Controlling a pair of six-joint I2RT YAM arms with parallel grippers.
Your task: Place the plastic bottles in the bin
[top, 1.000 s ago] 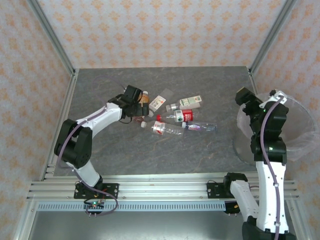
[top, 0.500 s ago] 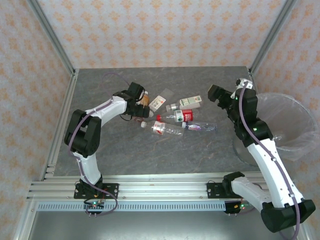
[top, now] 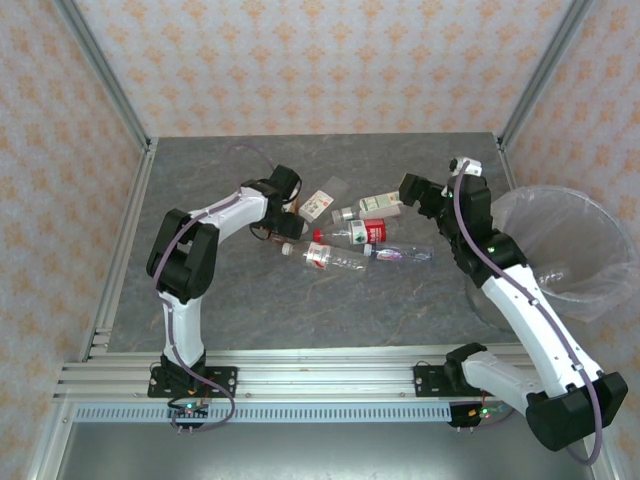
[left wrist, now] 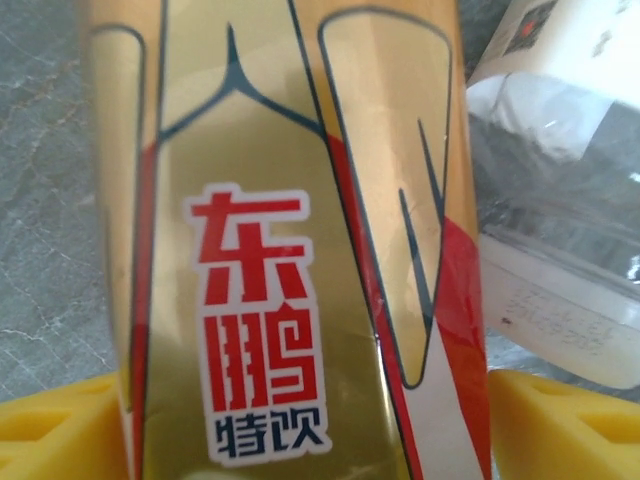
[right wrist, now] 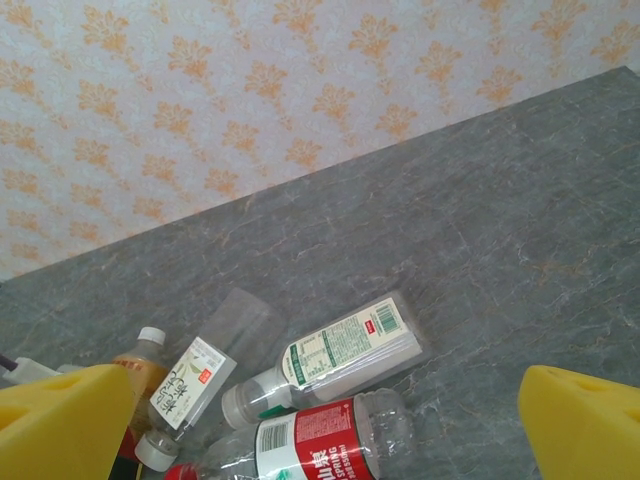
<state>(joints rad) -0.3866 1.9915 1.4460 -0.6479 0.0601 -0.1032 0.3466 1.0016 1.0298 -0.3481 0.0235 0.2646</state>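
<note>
Grey stone-look table (top: 250,310): plastic bottles (top: 352,238) are heaped loosely at mid-table, lying on their sides. Nearest the arm bases, two clear bottles (top: 335,258) are laid roughly in line. The bag-lined bin (top: 612,250) is set at the right table edge, well apart from the heap. Further back, a red-label bottle (right wrist: 315,432) and a white-and-green-label bottle (right wrist: 350,347) are seen. The right gripper (top: 408,190) is held wide open and empty near that last bottle. The left gripper (top: 287,196) is placed at the heap's far left end. A gold-label bottle (left wrist: 300,250) is bracketed by its yellow fingers (left wrist: 60,430); whether it is clamped cannot be told.
</note>
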